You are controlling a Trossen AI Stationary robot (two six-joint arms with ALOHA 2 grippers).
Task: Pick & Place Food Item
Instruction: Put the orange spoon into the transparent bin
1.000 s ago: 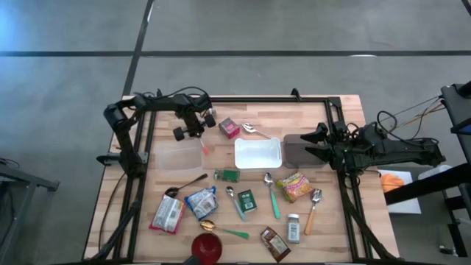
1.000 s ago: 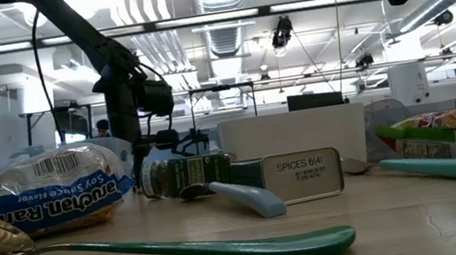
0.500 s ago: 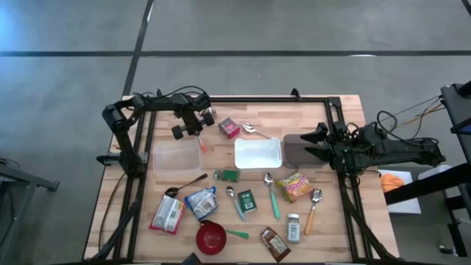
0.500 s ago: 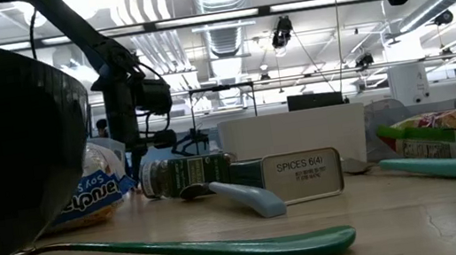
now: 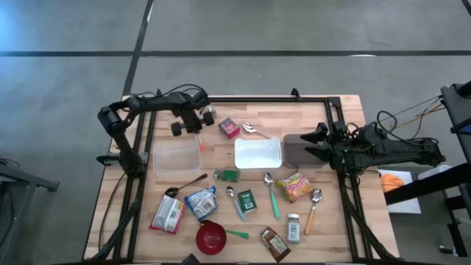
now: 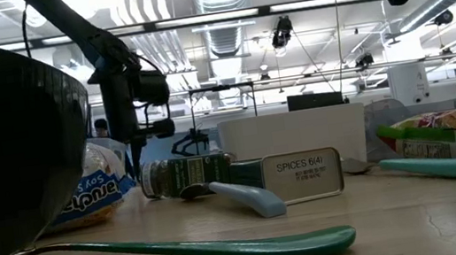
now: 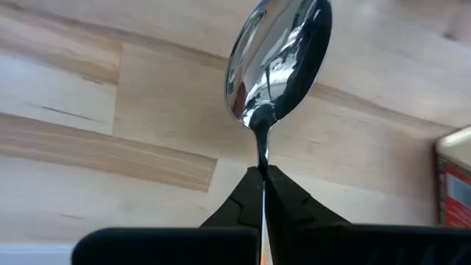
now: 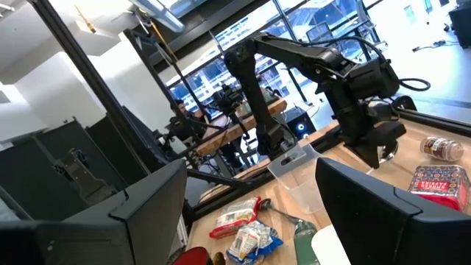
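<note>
Your left gripper (image 5: 197, 133) is clamped on a spoon (image 7: 276, 62): the wrist view shows the thin neck pinched between the closed fingertips (image 7: 246, 193) with the bowl standing out beyond them, over bare table (image 5: 324, 110). The overhead view puts this gripper at the far left of the table, above the far right corner of the clear tub (image 5: 175, 157), with an orange handle end showing just below the fingers.

Your right gripper (image 5: 315, 143) waits at the right side, jaws wide and holding nothing, beside the dark box (image 5: 296, 149).

Which food item is meant I cannot tell from the task line. The candidates lie on the near half: the yellow packet (image 5: 295, 185), the blue-and-white bag (image 5: 199, 202) and the white packet (image 5: 168, 214). None is held.

Judgement: the step in hand is carrying the spoon to a set-down place, probably the tub or the white tray (image 5: 257, 153).

- The grip is near the neck, so the spoon can pivot; move slowly and avoid wrist rolls
- Lower until the spoon is just above the surface before releasing, so it does not bounce out
- Clear the tub's rim on the way in
- Open fully, then lift straight up
</note>
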